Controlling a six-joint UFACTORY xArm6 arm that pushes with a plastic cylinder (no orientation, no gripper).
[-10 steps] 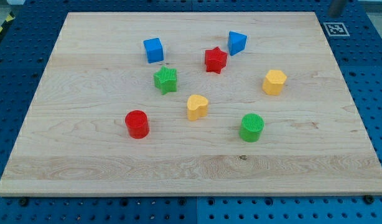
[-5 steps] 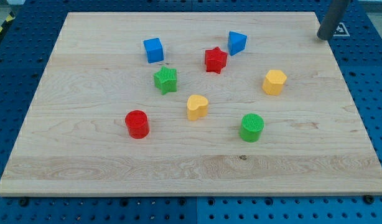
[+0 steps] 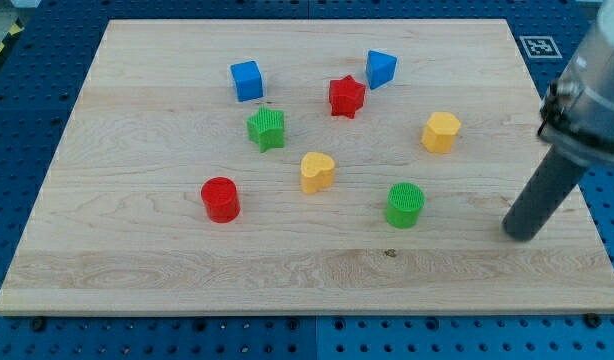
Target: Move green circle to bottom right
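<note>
The green circle (image 3: pixel 405 204) stands on the wooden board (image 3: pixel 167 260), right of centre and toward the view's bottom. My tip (image 3: pixel 520 236) rests on the board near its right edge, well to the right of the green circle and slightly lower, not touching any block. The dark rod rises from it toward the view's upper right.
Other blocks: a yellow heart (image 3: pixel 317 171), a red cylinder (image 3: pixel 220 199), a green star (image 3: pixel 267 129), a blue cube (image 3: pixel 246 80), a red star (image 3: pixel 346 96), a blue wedge-like block (image 3: pixel 380 68), a yellow hexagon (image 3: pixel 441 132). A marker tag (image 3: pixel 537 45) sits at the top right.
The rod has come down from the view's top right corner along the board's right side to a spot right of the green circle. No block has moved.
</note>
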